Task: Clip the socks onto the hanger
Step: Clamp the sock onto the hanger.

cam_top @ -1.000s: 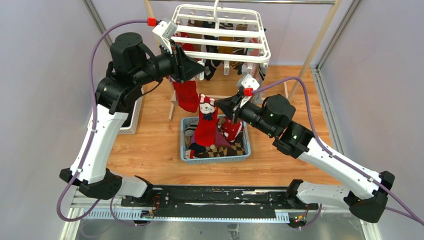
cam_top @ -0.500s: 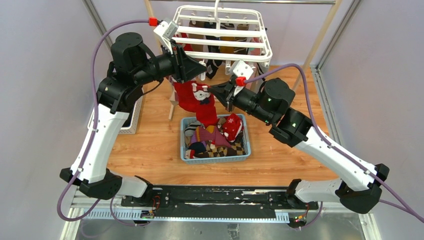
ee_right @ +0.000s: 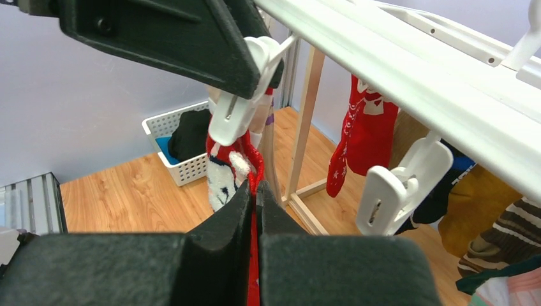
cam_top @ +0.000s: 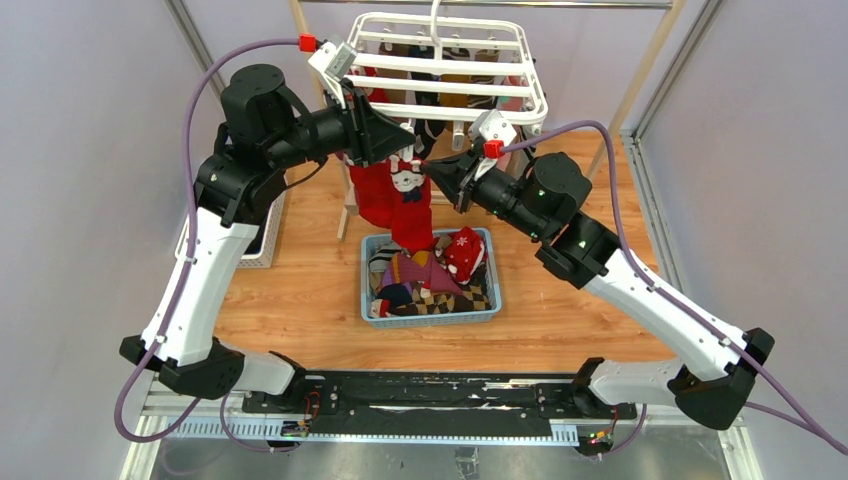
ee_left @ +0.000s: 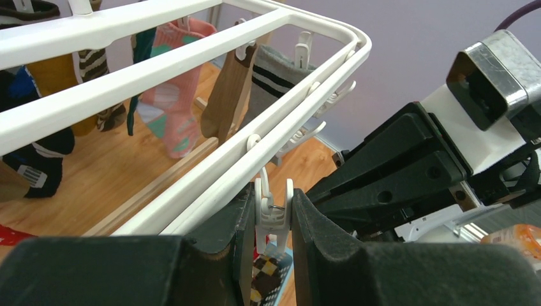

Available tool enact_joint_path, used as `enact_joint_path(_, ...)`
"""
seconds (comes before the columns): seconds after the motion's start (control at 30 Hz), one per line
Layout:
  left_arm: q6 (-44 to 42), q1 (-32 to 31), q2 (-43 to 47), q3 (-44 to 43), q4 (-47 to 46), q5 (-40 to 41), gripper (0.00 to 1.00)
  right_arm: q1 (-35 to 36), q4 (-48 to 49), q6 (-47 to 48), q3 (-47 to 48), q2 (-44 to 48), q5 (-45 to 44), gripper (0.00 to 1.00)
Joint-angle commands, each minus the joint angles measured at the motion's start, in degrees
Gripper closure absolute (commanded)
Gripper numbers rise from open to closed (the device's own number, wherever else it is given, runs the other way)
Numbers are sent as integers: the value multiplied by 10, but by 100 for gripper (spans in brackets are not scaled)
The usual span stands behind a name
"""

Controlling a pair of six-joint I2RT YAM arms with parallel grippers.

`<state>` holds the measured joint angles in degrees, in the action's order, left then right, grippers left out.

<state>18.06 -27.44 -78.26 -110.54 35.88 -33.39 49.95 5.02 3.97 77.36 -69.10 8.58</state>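
Note:
The white grid hanger (cam_top: 532,84) hangs at the back with several socks clipped under it. My left gripper (cam_top: 408,152) is shut on one dangling white clip (ee_left: 273,215) at the hanger's near rail (ee_left: 191,191), squeezing its upper ends. My right gripper (cam_top: 432,172) is shut on the cuff of a red sock with a white figure (cam_top: 410,212). It holds the cuff (ee_right: 252,164) right under that clip (ee_right: 235,116), touching or nearly touching its lower end. The sock's foot hangs down toward the basket.
A blue basket (cam_top: 430,318) below holds more socks, red and checked. A white basket (cam_top: 262,252) with a black garment (ee_right: 191,135) stands at the left. Another red sock (ee_right: 365,131) and a free clip (ee_right: 400,185) hang nearby. The wooden frame (ee_right: 305,121) stands behind.
My right gripper has lifted the red sock from above the basket up and back to the clip held by my left gripper. The left arm has barely moved.

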Motion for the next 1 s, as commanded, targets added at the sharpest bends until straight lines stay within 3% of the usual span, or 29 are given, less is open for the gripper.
enact_joint_path(0.0, 10, -1, 13, 6, 12, -56, 94, -17, 47, -34, -11, 12, 20, 100)
enact_joint_path(0.47, 7, -2, 10, 4, 14, -64, 94, -39, 80, -72, -28, 23, 49, 100)
enact_joint_path(0.97, 7, -2, 8, 4, 14, -72, 94, -41, 169, -121, -66, 23, -23, 100)
